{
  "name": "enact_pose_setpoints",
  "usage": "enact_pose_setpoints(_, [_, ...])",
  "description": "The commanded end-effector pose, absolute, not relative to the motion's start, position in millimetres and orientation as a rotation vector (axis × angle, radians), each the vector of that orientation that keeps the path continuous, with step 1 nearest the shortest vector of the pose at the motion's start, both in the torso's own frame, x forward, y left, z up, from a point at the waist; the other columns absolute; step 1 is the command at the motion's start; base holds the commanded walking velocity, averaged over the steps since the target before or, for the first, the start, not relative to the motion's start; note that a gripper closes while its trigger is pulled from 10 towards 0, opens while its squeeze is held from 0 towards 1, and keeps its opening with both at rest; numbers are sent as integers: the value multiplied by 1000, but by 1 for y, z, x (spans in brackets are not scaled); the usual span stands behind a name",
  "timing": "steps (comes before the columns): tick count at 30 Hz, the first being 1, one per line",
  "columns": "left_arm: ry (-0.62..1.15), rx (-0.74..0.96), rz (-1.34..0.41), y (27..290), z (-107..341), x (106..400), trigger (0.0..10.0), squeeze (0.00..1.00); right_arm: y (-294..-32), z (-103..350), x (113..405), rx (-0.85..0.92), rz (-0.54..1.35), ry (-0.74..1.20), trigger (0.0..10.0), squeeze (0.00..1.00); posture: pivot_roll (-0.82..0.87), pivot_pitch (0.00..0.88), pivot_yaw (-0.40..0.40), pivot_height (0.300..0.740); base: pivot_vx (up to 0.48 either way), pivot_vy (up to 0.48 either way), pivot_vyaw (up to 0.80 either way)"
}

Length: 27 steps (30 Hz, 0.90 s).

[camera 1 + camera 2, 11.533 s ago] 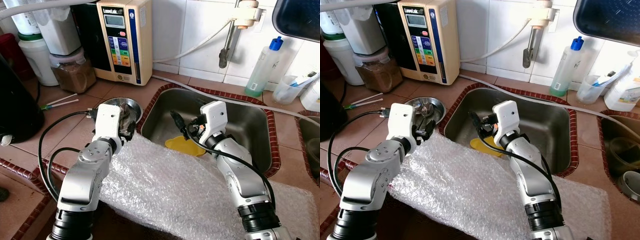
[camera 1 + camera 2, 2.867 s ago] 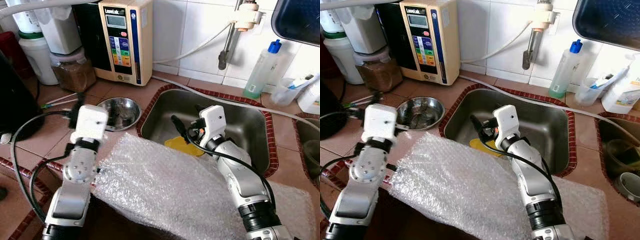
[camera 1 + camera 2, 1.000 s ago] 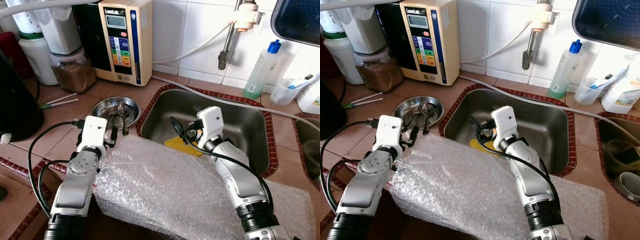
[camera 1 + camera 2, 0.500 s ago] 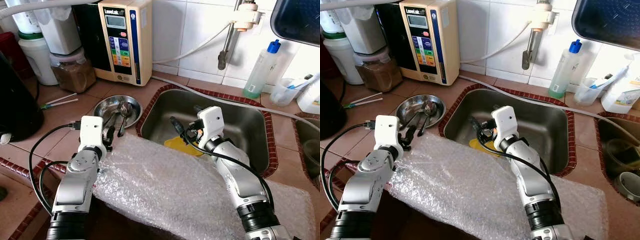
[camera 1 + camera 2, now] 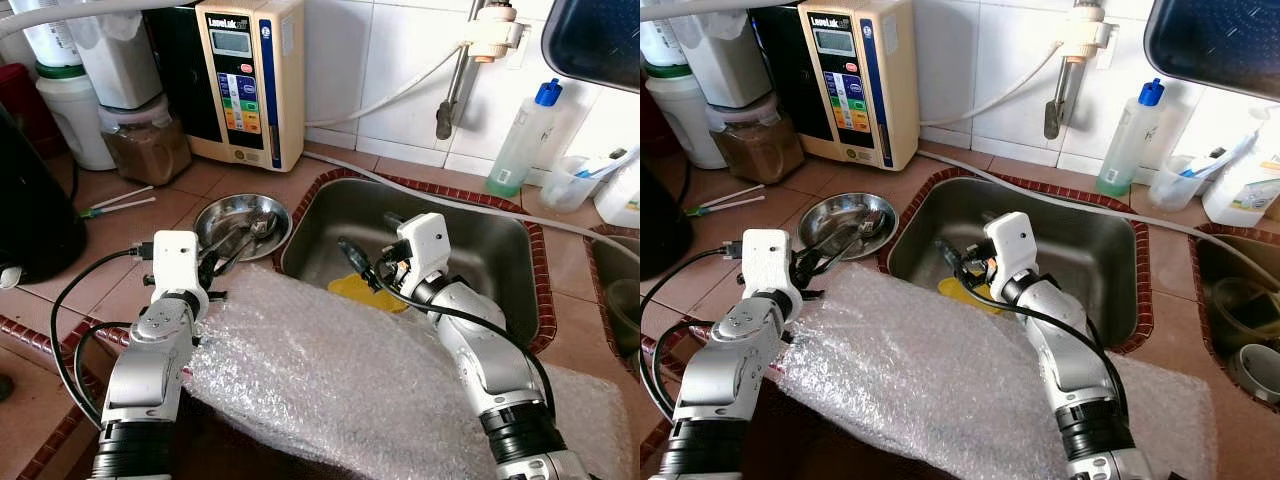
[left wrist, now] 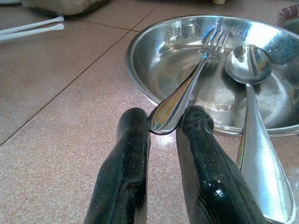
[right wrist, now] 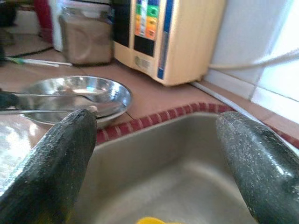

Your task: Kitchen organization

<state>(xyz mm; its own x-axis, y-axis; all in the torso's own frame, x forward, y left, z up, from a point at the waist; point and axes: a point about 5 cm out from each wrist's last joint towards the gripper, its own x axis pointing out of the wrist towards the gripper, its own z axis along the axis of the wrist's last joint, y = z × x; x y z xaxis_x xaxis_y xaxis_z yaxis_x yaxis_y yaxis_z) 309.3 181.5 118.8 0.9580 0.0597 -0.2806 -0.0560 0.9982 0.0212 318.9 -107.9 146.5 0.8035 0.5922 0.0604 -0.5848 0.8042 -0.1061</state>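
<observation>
Pinching the fork (image 6: 187, 91) handle in my left end effector (image 6: 163, 128), I should lift slowly from the steel bowl (image 6: 154, 65), leaving the spoon (image 6: 250, 100) undisturbed, while my right end effector (image 7: 154, 140) waits spread wide above the sink (image 5: 500, 250).

Left gripper (image 5: 812, 262) reaches the round steel bowl (image 5: 848, 222) left of the stainless sink (image 5: 1095, 250); right gripper (image 5: 952, 256) hovers inside that sink above a yellow patch (image 5: 962, 290), bubble wrap sheet (image 5: 930, 370) draped before it.
</observation>
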Motion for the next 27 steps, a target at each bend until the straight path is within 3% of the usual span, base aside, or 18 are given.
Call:
enact_pose_setpoints(1, [269, 7, 78, 183, 126, 312, 0, 0, -107, 148, 317, -84, 646, -96, 10000, 0, 82, 0, 24, 740, 0, 0, 0])
enact_pose_setpoints(17, [219, -48, 185, 191, 141, 315, 0, 0, -104, 145, 315, -87, 659, -83, 10000, 0, 84, 0, 23, 740, 0, 0, 0])
enact_pose_setpoints(27, [73, -6, 175, 176, 167, 313, 0, 0, -103, 144, 317, -97, 652, -79, 10000, 0, 89, 0, 22, 740, 0, 0, 0])
